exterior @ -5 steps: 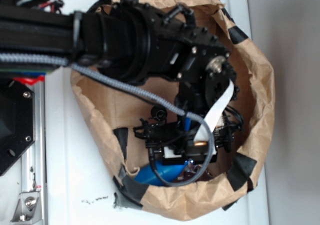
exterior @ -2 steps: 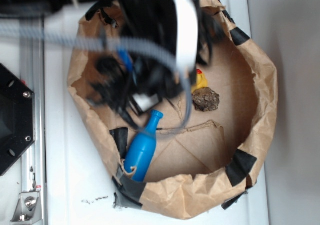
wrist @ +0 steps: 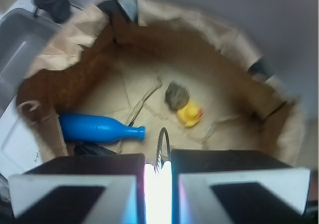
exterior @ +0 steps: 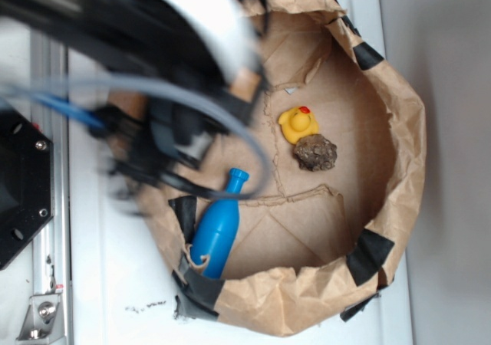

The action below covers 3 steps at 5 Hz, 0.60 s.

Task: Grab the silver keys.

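In the wrist view my gripper [wrist: 158, 167] is nearly shut, with a narrow gap between its black fingers [wrist: 99, 167]. The silver keys [wrist: 162, 147] are pinched in that gap. A dark ring loop and a thin toothed key edge stick out above the fingertips. The gripper is held high above the floor of the brown paper bag [wrist: 70, 32]. In the exterior view the arm is a blurred dark mass over the bag's left side [exterior: 153, 142], and the keys cannot be made out there.
On the floor of the paper bag [exterior: 399, 207] lie a blue bottle [exterior: 219, 226] at the lower left, a yellow rubber duck [exterior: 298, 123] and a lumpy brown-grey rock [exterior: 315, 152]. All three show in the wrist view: the bottle [wrist: 97, 128], the duck [wrist: 189, 113] and the rock [wrist: 175, 94].
The arm has lifted out of the bag's lower middle and swung up and left. This uncovered the bottle, then the rock and the duck.
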### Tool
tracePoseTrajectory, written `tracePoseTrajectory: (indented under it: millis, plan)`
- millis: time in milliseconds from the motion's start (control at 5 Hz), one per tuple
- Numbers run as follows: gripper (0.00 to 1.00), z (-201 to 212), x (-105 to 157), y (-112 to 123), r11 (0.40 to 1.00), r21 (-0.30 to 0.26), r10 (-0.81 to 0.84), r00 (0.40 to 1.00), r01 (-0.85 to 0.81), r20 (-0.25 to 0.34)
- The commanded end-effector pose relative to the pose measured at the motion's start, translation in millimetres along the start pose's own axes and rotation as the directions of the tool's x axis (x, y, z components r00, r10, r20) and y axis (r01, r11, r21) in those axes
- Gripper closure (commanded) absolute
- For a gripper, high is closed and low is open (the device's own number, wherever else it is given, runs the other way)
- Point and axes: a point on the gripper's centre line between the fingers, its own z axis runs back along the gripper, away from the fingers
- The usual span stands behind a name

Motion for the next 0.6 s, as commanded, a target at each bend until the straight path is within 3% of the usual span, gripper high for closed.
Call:
tracePoseTrajectory:
  millis: [0,400]
  plan:
    - [1.00,3,33,-27,0.999,0.019,0.031,1.000,-0.031,0.000]
    - [1.00,-10,40,-25,0.995,0.053,0.082,0.996,-0.081,-0.020]
